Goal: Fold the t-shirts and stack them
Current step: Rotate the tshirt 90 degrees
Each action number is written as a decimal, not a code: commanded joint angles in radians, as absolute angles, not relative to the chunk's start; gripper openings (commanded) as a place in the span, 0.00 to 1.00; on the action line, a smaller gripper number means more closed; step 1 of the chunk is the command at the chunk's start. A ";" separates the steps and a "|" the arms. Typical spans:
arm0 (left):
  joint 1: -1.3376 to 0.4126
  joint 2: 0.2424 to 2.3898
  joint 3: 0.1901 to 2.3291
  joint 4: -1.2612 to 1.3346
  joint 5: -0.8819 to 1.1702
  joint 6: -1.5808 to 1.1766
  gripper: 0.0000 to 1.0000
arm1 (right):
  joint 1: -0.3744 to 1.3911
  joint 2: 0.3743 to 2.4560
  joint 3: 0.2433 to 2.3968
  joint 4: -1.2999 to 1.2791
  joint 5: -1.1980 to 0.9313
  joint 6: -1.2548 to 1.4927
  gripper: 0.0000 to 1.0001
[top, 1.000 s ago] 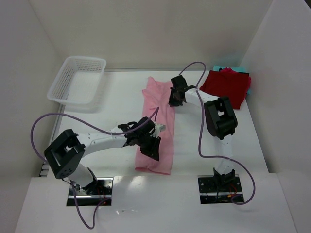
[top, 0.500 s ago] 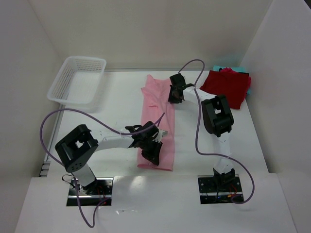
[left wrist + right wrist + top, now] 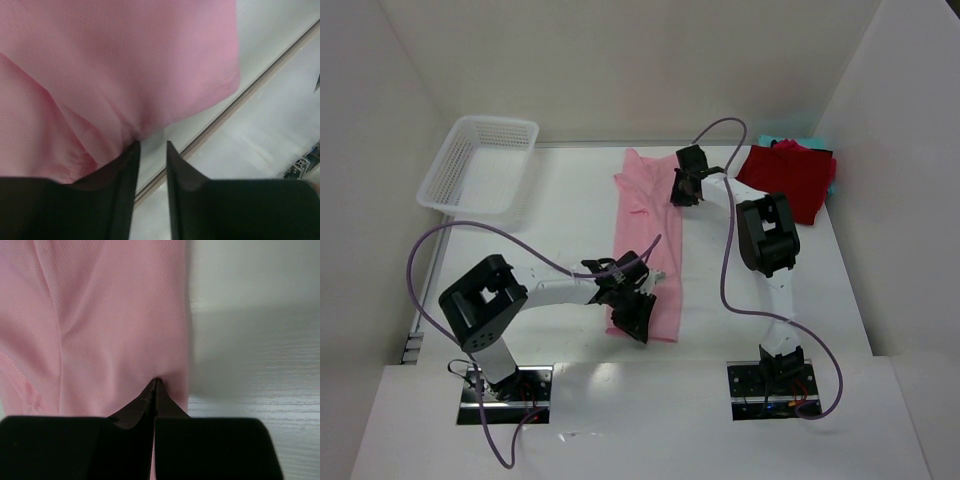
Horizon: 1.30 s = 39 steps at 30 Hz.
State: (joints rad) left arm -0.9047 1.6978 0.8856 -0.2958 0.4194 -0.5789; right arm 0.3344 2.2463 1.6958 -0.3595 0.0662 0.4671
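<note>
White table [image 3: 570,215] boxed by plain white walls [image 3: 640,60], white mesh basket [image 3: 480,165] at far left corner.

1. Centre of frame: the pink t-shirt [image 3: 647,250] runs as a long strip, both arms over it.
2. Upper left: basket [image 3: 480,165] blocks that corner.
3. Upper right: red t-shirt [image 3: 785,180] against the wall.
4. Bare desk [image 3: 560,215] lies between basket and strip.

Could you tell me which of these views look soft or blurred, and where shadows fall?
Left wrist: pink shirt and fingers soft, too close. Right wrist: shirt weave sharp, a shadow on the table beside it. Top external: evenly lit, sharp.
</note>
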 commanded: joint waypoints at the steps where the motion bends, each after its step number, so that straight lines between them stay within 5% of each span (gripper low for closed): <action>1: -0.908 1.637 0.951 -0.340 0.399 -0.554 0.39 | 0.325 2.243 1.704 -0.353 0.034 0.440 0.00; 3: -0.908 1.568 0.972 -0.353 0.370 -0.572 0.53 | 0.325 2.211 1.694 -0.341 0.015 0.431 0.00; 10: -0.847 1.437 0.894 -0.296 0.284 -0.669 0.62 | 0.325 2.180 1.684 -0.341 -0.018 0.420 0.00; 16: -0.834 1.497 0.848 -0.262 0.299 -0.678 0.51 | 0.325 2.180 1.654 -0.341 -0.028 0.420 0.00; 27: -0.834 1.595 0.828 -0.229 0.308 -0.669 0.48 | 0.325 2.198 1.654 -0.330 -0.028 0.420 0.00; 39: -0.834 1.609 0.808 -0.229 0.330 -0.679 0.12 | 0.325 2.226 1.672 -0.330 -0.028 0.420 0.00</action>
